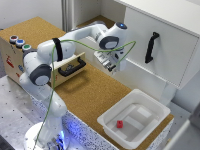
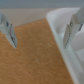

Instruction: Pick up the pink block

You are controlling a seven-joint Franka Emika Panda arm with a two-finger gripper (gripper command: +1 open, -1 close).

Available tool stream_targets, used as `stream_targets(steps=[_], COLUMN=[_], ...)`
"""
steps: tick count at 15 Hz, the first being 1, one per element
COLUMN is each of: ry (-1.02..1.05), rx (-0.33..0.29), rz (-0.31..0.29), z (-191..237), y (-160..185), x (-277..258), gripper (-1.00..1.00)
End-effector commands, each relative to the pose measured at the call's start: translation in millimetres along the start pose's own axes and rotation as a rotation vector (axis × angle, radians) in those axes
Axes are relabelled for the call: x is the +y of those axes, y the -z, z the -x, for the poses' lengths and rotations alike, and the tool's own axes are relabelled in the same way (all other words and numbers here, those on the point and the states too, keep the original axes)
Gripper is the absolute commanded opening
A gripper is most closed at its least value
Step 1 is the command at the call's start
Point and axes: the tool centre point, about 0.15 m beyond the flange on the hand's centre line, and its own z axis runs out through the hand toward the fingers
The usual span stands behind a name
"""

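Observation:
The pink block [image 1: 120, 123] is a tiny reddish-pink cube lying inside the white bin [image 1: 107, 121] at the exterior view's lower right. My gripper [image 1: 113, 69] hangs high above the cork tabletop, well up and to the exterior view's left of the bin. In the wrist view its two fingers [image 2: 8, 31] stand wide apart with nothing between them, so the gripper [image 2: 38, 31] is open and empty. The wrist view shows cork and a corner of the white bin [image 2: 60, 20]; the block does not show there.
A wooden drawer box [image 1: 30, 47] with a black handle [image 1: 71, 68] and coloured buttons stands at the exterior view's left. A white cabinet [image 1: 170, 45] with a black handle [image 1: 151, 46] stands behind the gripper. Cork board [image 1: 85, 95] covers the table.

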Motion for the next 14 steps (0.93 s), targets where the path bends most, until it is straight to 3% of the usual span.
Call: stream_targets(steps=[1,3,6,10,14], ry=[-0.134,-0.152,-0.116,-0.167,-0.211], rx=[0.117,0.14,0.232,0.217,0.195], rz=[0.028,0.031,0.063,0.078,0.048], z=[46.2,55.5,64.5,50.4,29.2], y=[-52.7,-76.7,-98.0,-129.9,-155.7], x=[71.8,91.0,108.6,144.2,177.5], gripper=[1.0,1.0,1.0,1.0,1.0])
